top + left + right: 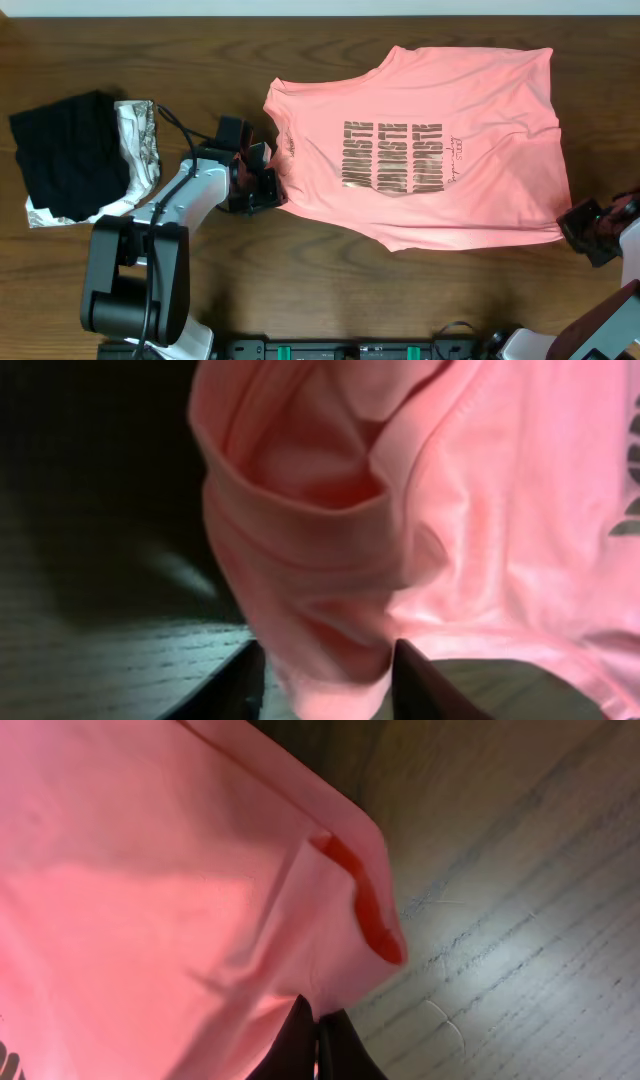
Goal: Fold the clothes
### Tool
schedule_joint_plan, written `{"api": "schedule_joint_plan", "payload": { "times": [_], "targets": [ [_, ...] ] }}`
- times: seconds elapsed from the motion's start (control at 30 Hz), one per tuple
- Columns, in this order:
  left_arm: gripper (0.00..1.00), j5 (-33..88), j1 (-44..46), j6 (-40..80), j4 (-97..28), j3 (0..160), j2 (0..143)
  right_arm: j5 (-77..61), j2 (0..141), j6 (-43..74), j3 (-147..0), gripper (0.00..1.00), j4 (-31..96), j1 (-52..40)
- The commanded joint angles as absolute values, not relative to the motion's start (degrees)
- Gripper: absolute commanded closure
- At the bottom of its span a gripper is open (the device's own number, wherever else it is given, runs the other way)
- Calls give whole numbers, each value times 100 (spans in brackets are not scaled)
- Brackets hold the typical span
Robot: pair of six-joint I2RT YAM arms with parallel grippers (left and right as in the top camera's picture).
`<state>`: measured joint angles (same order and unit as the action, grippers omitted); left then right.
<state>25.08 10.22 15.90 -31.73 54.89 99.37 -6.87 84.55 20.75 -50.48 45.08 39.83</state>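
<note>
On the dark wooden counter (400,300), the salmon-pink sleeveless T-shirt of thin fabric (420,140) lies spread out, lettering up, with no fold made. The left tool (330,670) straddles a shoulder, but I cannot tell whether it grips. The right tool (318,1035) is pinched on a hem corner. All the folding seems left to do.

left arm (190,195): white link, black joints | cable (178,122): black, looped | left end effector (272,180): black, 2 fingers

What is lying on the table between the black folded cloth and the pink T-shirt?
In the overhead view, a silvery-white cloth lies against the black cloth. Next is the left gripper, at the edge of the T-shirt.
</note>
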Motion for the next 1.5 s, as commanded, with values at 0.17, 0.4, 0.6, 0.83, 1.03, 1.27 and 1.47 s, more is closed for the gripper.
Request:
{"api": "schedule_joint_plan", "payload": {
  "times": [0.17,0.4,0.6,0.83,1.03,1.27,1.47],
  "targets": [
    [81,2482,1009,1553,-3203,5546,9998,-690,8374,2008,-5026,99,4504,3935],
    [94,2477,998,1555,-3280,5548,9981,-690,8374,2008,-5026,99,4519,3935],
    [94,2091,821,1555,-3446,5548,9653,-690,8374,2008,-5026,99,4499,3935],
    [94,2093,368,1564,-3426,5548,8807,-698,8372,2010,-5037,99,4521,3935],
    [94,2095,285,1577,-3514,5548,8501,-832,8372,2008,-5037,99,4810,3935],
    [94,2093,285,1577,-3929,5548,8499,-930,8149,1957,-5037,99,5157,3935],
    [94,2095,285,1577,-4580,5548,8495,-928,7509,1944,-5037,99,5408,3935]
  ]
}}
